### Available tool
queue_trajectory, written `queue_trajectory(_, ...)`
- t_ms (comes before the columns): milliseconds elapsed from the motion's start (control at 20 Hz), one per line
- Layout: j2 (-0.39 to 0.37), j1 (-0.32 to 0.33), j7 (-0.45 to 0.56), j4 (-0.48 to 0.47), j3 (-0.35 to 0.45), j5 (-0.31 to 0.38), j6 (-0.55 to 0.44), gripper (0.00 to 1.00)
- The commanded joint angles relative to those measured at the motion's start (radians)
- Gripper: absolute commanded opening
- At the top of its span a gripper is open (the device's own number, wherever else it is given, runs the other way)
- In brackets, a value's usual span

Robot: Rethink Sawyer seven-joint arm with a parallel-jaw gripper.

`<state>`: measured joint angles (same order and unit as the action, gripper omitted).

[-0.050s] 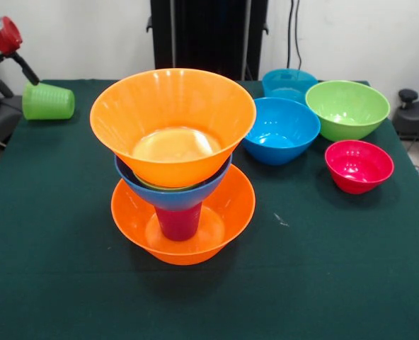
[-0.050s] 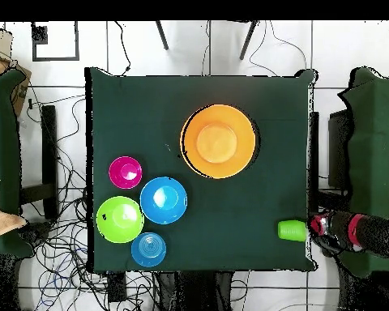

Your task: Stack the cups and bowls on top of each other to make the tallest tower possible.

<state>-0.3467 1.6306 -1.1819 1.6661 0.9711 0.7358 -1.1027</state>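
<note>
The tower stands mid-surface: an orange bowl, an inverted red cup, a blue bowl and a second orange bowl, all glossy plastic. The green cup lies on its side at the surface edge, its long axis pointing toward the claw just beside it. The claw is open and not gripping the cup.

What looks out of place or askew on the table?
The light green cup lies on its side at the table's edge, beside the gripper. The top orange bowl of the tower sits slightly tilted.
</note>
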Motion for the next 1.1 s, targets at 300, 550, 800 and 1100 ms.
queue_trajectory(300,0.038,-0.074,0.096,0.1,-0.092,0.075,0.137,1.0)
queue_trajectory(550,0.022,-0.083,0.074,0.119,-0.101,0.065,0.157,1.0)
queue_trajectory(800,0.018,-0.092,0.068,0.126,-0.112,0.058,0.176,1.0)
queue_trajectory(1100,0.013,-0.1,0.06,0.134,-0.124,0.053,0.196,1.0)
